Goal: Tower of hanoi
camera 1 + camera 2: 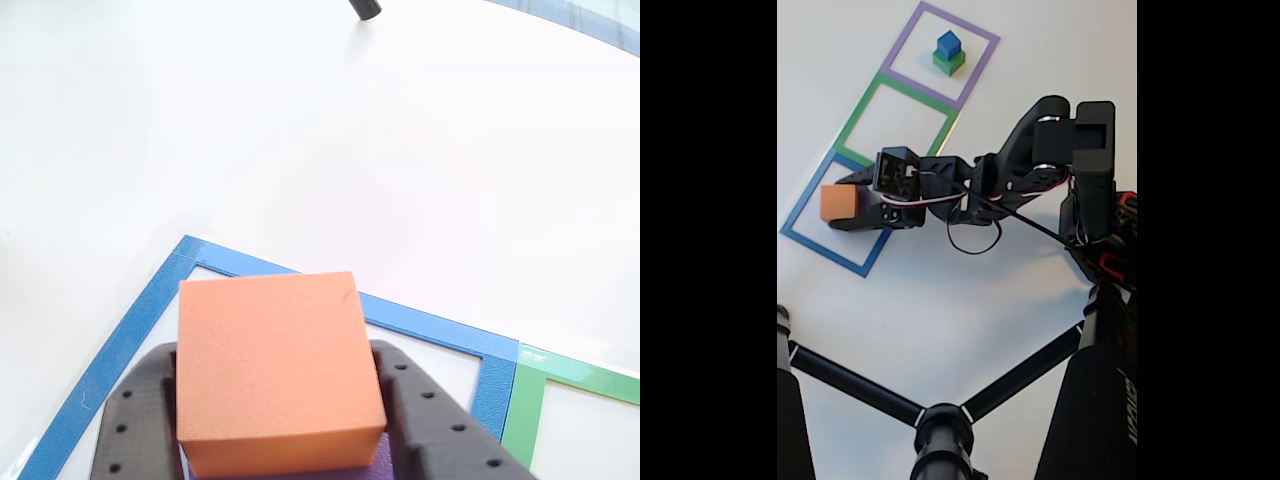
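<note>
We see the orange block [275, 372], a plain matte square with crisp edges, clamped between our two dark fingers [135, 420], one pressed to each side. A sliver of the purple block [385, 462] shows just beneath it. In the fixed view the orange block [839, 203] sits over the blue outline [800, 238]. The blue cube [948, 44] rests on the green block [949, 64] inside the purple outline [985, 38], well apart. White counter [330, 130] lies open beyond.
</note>
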Robot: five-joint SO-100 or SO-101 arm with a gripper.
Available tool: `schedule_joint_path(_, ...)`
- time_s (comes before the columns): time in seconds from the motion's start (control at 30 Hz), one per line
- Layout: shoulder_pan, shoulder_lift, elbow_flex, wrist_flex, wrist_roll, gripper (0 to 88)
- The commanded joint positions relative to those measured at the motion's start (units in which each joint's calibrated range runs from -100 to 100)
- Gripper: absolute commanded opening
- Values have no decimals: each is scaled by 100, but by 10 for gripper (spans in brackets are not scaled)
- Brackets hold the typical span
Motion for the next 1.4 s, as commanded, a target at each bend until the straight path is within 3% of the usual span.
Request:
schedule_joint_path(0.0,67,-54,-99,-154,54,167)
schedule_joint_path(0.2,144,-78,-72,-162,54,266)
schedule_joint_path(0.43,211,-789,165,89,54,267)
schedule_joint_path(0.6,365,-2210,428,1247,54,267)
schedule_joint_path(0.67,413,-3090,510,2097,54,249)
schedule_joint_path(0.83,738,-5439,646,4615,54,3)
schedule_joint_path(1.0,1525,-7507,228,7814,54,3)
schedule_joint_path(1.2,2608,-8056,-2254,11546,54,3)
schedule_joint_path(1.37,3404,-7870,-4344,13401,54,3)
